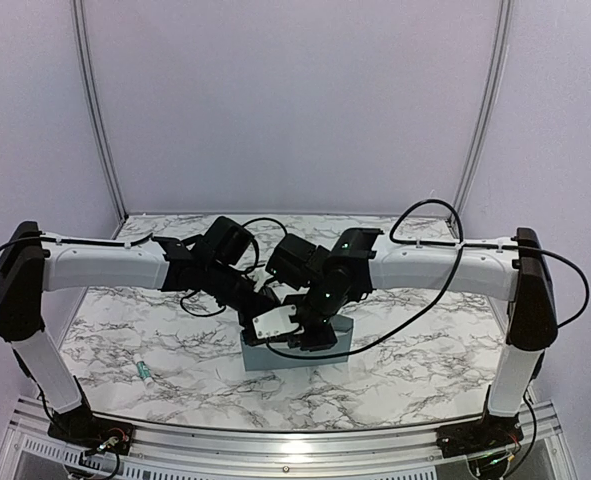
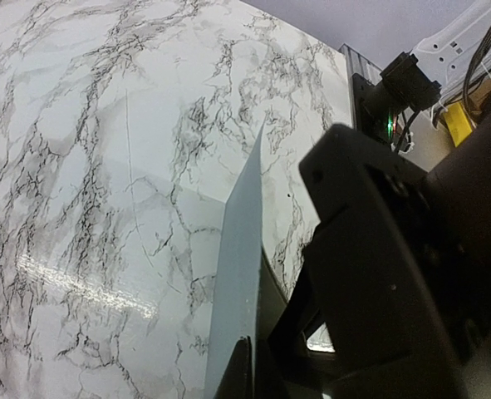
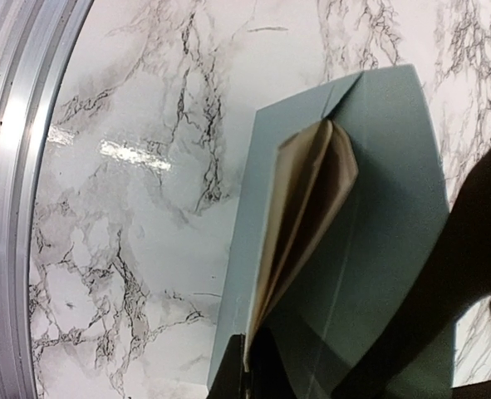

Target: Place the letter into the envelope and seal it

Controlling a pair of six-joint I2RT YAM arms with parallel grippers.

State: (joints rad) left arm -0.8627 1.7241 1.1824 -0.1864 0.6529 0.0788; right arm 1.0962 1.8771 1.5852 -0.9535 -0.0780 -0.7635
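The blue-grey envelope point(image 1: 275, 358) stands upright on the marble table point(image 1: 155, 330) between the arms. My left gripper point(image 1: 262, 303) is shut on an edge of the envelope's paper, which stands up edge-on in the left wrist view point(image 2: 241, 249), just above the gripper point(image 2: 249, 374). My right gripper point(image 1: 300, 322) is shut on an edge of the envelope, and the folded cream letter point(image 3: 303, 199) sits in the envelope's opening, its folds fanned slightly open. The letter cannot be seen in the top view point(image 1: 275, 322). The right arm's black body fills the right of the left wrist view.
A small green-and-white tube point(image 1: 147, 372) lies on the table to the left of the envelope. An aluminium rail point(image 1: 275, 440) runs along the table's near edge, also seen in the right wrist view point(image 3: 21, 166). Cables hang from both arms.
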